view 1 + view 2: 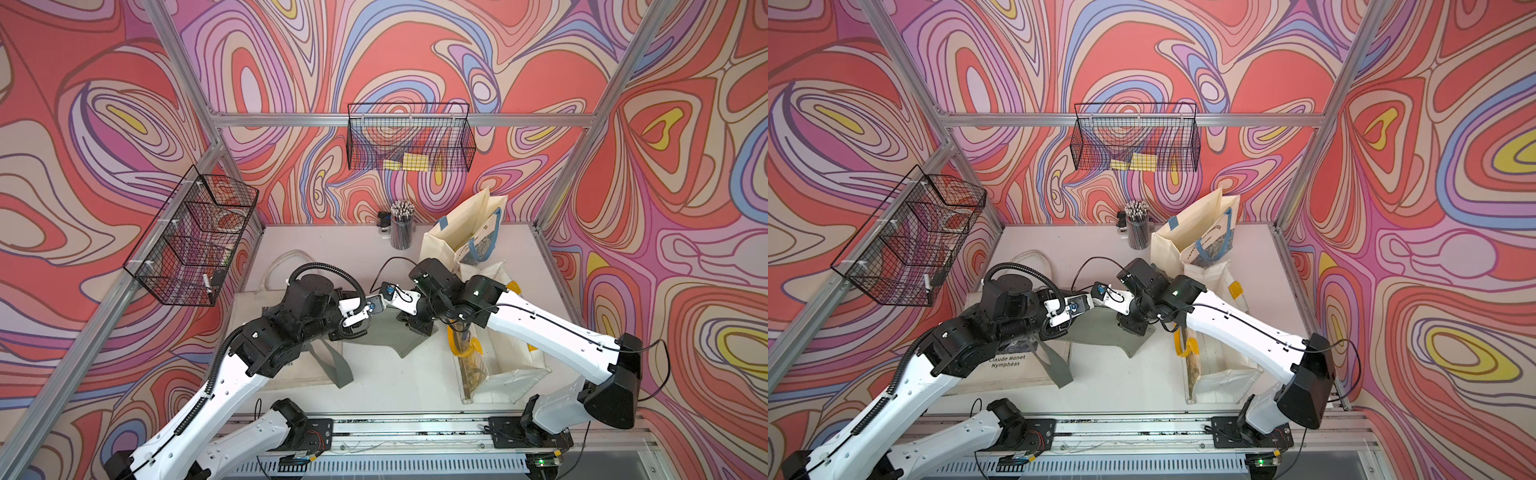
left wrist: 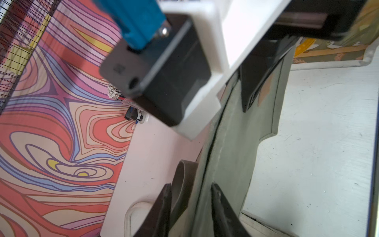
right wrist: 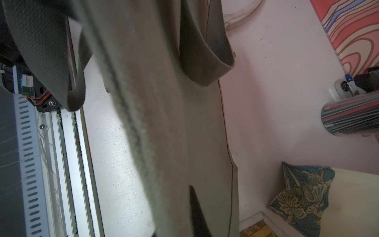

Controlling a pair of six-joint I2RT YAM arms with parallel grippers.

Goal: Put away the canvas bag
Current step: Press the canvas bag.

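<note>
Starting at the left of both top views: steer clear of the wire side basket (image 1: 195, 237) on the left wall and of the flat printed tote (image 1: 1009, 370) lying under the left arm. Just right of that, at mid-frame, find the grey-green canvas bag (image 1: 386, 338) held up by its top hem above the white table (image 1: 374, 395), sagging between the two wrists, with a strap (image 1: 338, 365) dangling at its lower left. Cannot tell whether the lower corner touches the table.

In the left wrist view, note the left gripper (image 2: 190, 184) straddling hem and strap, fingers (image 2: 164, 205) drawn close on either side. Cannot tell whether it is pinching already or only bracketing, so confirm a bite through both layers before hauling.

Further right, note the right gripper (image 1: 417, 328) pressed together on the same hem, with cloth draped past its finger in the right wrist view.

Treat this as a two-point lift. Hold both wrists level and a little apart to keep the hem taut and stop the mouth folding. Raise enough to clear the lower corner. Travel slowly to damp the swing of limp canvas.

Toward the right, mind the pencil cup (image 1: 402, 232), the upright cream tote (image 1: 461, 224) with its mouth open, and the yellow-handled tote (image 1: 498, 361). Probably aim for that open tote or the rear wire basket (image 1: 409, 141); cannot tell which
</note>
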